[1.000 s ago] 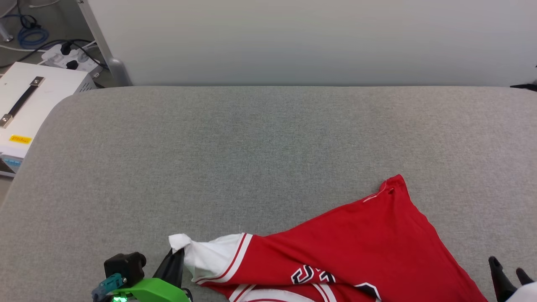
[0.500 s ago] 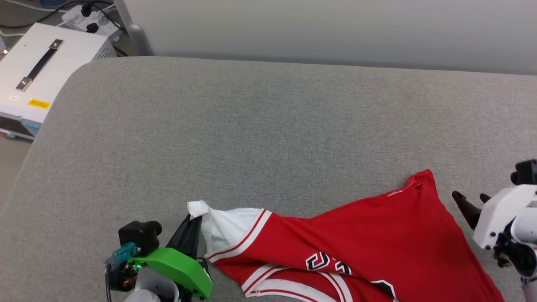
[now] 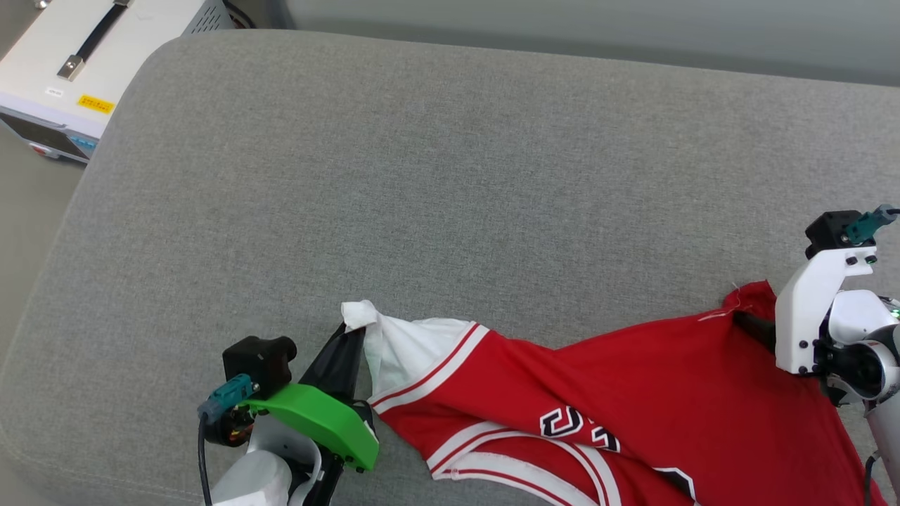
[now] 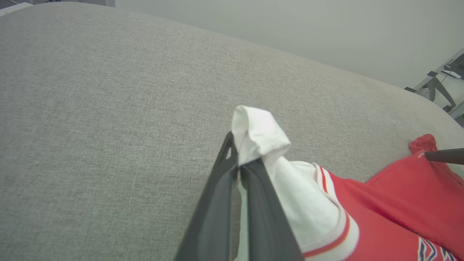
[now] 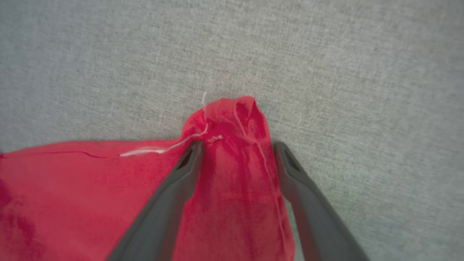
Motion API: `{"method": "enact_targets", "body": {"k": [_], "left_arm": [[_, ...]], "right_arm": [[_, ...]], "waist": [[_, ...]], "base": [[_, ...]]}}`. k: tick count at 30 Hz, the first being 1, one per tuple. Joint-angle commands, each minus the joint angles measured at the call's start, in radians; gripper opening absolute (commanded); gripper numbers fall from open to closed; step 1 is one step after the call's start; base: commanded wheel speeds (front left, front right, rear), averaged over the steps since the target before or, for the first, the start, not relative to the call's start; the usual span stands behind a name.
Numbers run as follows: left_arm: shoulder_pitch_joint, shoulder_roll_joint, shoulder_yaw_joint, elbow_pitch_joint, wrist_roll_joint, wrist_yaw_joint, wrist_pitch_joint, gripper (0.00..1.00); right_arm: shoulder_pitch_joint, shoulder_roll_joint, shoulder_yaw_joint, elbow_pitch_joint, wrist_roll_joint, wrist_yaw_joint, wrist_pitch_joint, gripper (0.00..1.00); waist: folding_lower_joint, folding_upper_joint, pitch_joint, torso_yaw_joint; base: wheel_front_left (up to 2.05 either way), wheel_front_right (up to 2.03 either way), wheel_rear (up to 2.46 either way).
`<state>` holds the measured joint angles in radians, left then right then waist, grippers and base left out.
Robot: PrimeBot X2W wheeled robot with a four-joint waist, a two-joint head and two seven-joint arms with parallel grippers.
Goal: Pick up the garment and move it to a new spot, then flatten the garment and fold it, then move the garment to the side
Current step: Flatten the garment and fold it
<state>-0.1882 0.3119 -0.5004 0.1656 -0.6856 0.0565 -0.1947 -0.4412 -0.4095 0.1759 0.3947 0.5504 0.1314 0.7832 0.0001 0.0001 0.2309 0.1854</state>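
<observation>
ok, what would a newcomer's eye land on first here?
The red garment stands out, lying bunched at the near right of the grey padded surface. The left end effector is shut on its white sleeve tip. The right end effector stands open astride the garment's red corner, not yet closed.

We find the desk (image 3: pixel 450 140) padded in grey woven fabric, with rounded corners, under even, soft light. Behind it we see a plain pale grey wall (image 3: pixel 598 28). Beyond the far left corner stands a white equipment case (image 3: pixel 140 56) with a black handle (image 3: pixel 95 36) and a yellow label (image 3: pixel 95 105). Grey floor (image 3: pixel 28 211) runs along the left edge.
</observation>
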Motion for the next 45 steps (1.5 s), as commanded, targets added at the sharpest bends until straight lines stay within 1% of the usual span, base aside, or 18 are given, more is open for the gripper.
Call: {"method": "enact_targets", "body": {"k": [1,6,7,8,14,19,23,28,32,36,41,45], "left_arm": [[-0.022,-0.007,0.000,0.009,0.004,-0.008,-0.011,0.00],[-0.026,-0.011,0.002,0.032,-0.001,-0.015,-0.020,0.00],[-0.024,-0.010,0.004,0.036,-0.002,-0.015,-0.022,0.00],[-0.023,-0.010,0.005,0.039,-0.003,-0.015,-0.023,0.00],[-0.016,0.006,0.007,0.040,-0.003,-0.010,-0.019,0.00],[-0.012,0.035,0.017,0.024,0.007,0.006,-0.015,0.00],[-0.025,0.058,0.040,0.013,0.005,0.016,-0.016,0.00],[-0.083,0.091,0.081,0.009,-0.007,0.011,-0.012,0.00],[-0.180,0.116,0.122,0.027,-0.024,-0.008,-0.004,0.00],[-0.321,0.134,0.126,0.074,-0.019,-0.046,0.029,0.00],[-0.550,0.142,0.127,0.200,-0.012,-0.096,0.081,0.00],[-0.736,0.142,0.133,0.320,-0.006,-0.119,0.108,0.00]], "right_arm": [[-0.001,0.003,0.015,0.031,0.015,-0.001,0.021,1.00],[0.024,0.029,0.046,0.118,0.058,-0.001,0.089,1.00],[0.027,0.036,0.054,0.125,0.072,-0.001,0.100,0.65],[0.027,0.040,0.060,0.127,0.083,-0.001,0.103,0.00],[-0.004,0.033,0.093,0.087,0.151,-0.001,0.064,0.00],[-0.036,-0.003,0.101,0.026,0.187,-0.001,-0.001,0.00],[-0.054,-0.020,0.095,-0.015,0.186,-0.001,-0.057,0.00],[-0.088,-0.037,0.069,-0.032,0.165,-0.001,-0.132,0.00],[-0.122,-0.029,0.032,-0.018,0.144,-0.001,-0.173,0.00],[-0.188,-0.016,-0.001,-0.004,0.115,-0.001,-0.202,0.00],[-0.322,-0.012,-0.034,0.030,0.063,-0.001,-0.231,0.00],[-0.467,-0.007,-0.054,0.062,0.009,-0.001,-0.279,0.00]], "waist": [[-0.0001,-0.0001,0.025,0.018],[-0.0001,-0.0001,0.028,0.012],[-0.0001,-0.0001,0.025,0.008],[-0.0001,-0.0001,0.023,0.004],[-0.0001,-0.0001,-0.011,-0.013],[-0.0001,-0.0001,-0.057,-0.021],[-0.0001,-0.0001,-0.098,-0.031],[-0.0001,-0.0001,-0.138,-0.049],[-0.0001,-0.0001,-0.153,-0.063],[-0.0001,-0.0001,-0.147,-0.075],[-0.0001,-0.0001,-0.104,-0.087],[-0.0001,-0.0001,-0.053,-0.106]], "base": [[0.00,0.00,0.00],[0.00,0.00,0.00],[0.00,0.00,0.00],[0.00,0.00,0.00],[0.00,0.00,0.00],[0.00,0.00,0.00],[0.00,0.00,0.00],[0.00,0.00,0.00],[0.00,0.00,0.00],[0.00,0.00,0.00],[0.00,0.00,0.00],[0.00,0.00,0.00]]}}
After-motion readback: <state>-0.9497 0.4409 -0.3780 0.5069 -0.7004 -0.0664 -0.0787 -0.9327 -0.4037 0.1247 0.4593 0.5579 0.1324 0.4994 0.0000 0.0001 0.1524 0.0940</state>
